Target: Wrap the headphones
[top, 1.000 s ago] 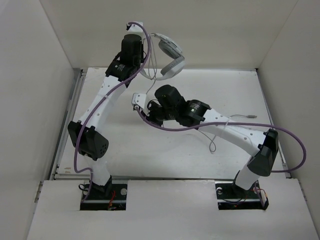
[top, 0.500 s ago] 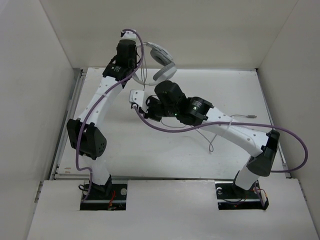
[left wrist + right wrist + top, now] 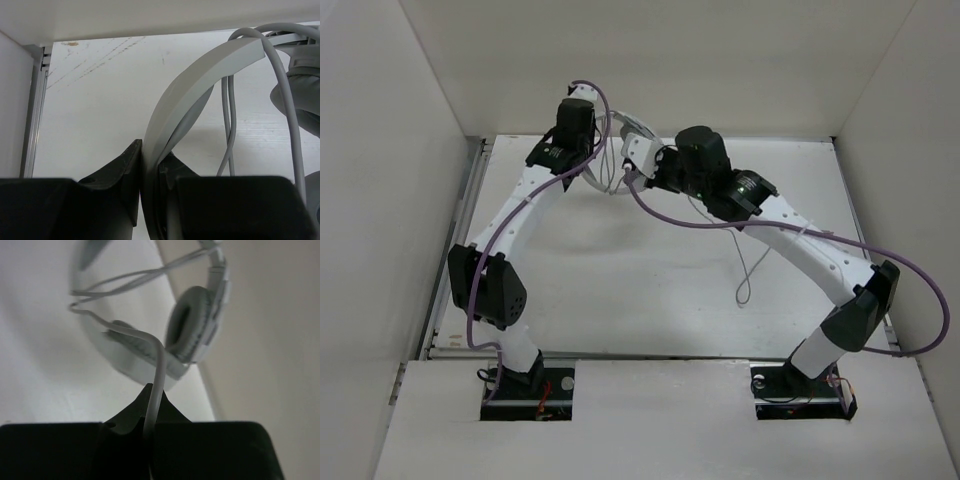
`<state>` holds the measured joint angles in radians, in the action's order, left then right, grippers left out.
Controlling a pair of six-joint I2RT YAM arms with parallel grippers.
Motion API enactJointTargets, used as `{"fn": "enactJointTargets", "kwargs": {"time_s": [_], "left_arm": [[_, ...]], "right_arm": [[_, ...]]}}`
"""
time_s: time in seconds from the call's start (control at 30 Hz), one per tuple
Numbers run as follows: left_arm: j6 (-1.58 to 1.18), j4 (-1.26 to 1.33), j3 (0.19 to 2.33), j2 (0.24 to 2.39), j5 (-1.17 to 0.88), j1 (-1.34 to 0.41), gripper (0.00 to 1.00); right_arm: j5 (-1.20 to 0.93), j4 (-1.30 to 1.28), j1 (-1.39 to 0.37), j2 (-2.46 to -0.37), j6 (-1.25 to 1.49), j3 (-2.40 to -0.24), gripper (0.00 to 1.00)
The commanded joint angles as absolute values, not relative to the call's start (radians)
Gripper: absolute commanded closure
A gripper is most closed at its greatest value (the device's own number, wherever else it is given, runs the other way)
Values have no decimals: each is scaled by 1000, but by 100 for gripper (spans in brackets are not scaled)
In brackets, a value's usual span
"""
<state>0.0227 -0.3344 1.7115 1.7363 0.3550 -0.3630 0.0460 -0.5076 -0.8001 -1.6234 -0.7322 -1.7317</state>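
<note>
Change: right arm has swung from the middle of the bench [image 3: 620, 290] up to the back, so its hand now sits just beside the left one; the left arm has barely shifted, and the headphones, plain to see a second ago in the top view, are now mostly hidden between the two wrists.
Left hand [image 3: 150, 162]: closed tight on the headband [image 3: 200, 70], which rises from between the black fingers and curves up to the right.
Right hand [image 3: 151, 407]: pinched shut on the cable [image 3: 159, 367], which leaves the fingertips and runs up towards the headphones.
Headphones [image 3: 192, 325]: held in the air at the back of the bench, close to the rear wall [image 3: 720, 60]; one padded oval earcup faces the right wrist camera, the other lies partly behind the cable.
Cable path: several strands cross the headband; in the left wrist view two hang beside it and one loops over its top.
Slack: a thin length trails down onto the bench under the right forearm and ends in a small loop.
</note>
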Motion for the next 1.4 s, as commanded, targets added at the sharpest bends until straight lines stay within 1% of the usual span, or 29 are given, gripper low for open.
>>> {"fn": "enactJointTargets", "kwargs": {"time_s": [0.0,0.1,0.23,0.47,0.77,1.13,1.27,1.37], "left_arm": [[21,-232,1703,1611,305,-404,100],[41,-252,1675,1591,265,-455,100],[55,-262,1641,1574,227,-505,100],[78,-276,1592,1537,186,-570,100],[77,-307,1612,1480,98,-620,100],[123,-333,1661,1396,5,-725,100],[144,-353,1726,1382,-9,-758,100],[155,-356,1766,1379,-12,-755,100]], "right_arm": [[204,-306,-757,-1566,-847,-1686,100],[285,-163,-730,-1566,-929,-1646,100],[339,-52,-687,-1582,-1003,-1637,100],[345,9,-610,-1575,-1031,-1618,98],[287,-12,-513,-1601,-933,-1640,94],[164,-130,-453,-1669,-772,-1772,92],[82,-205,-418,-1672,-657,-1789,92],[-29,-270,-375,-1671,-549,-1795,92]]}}
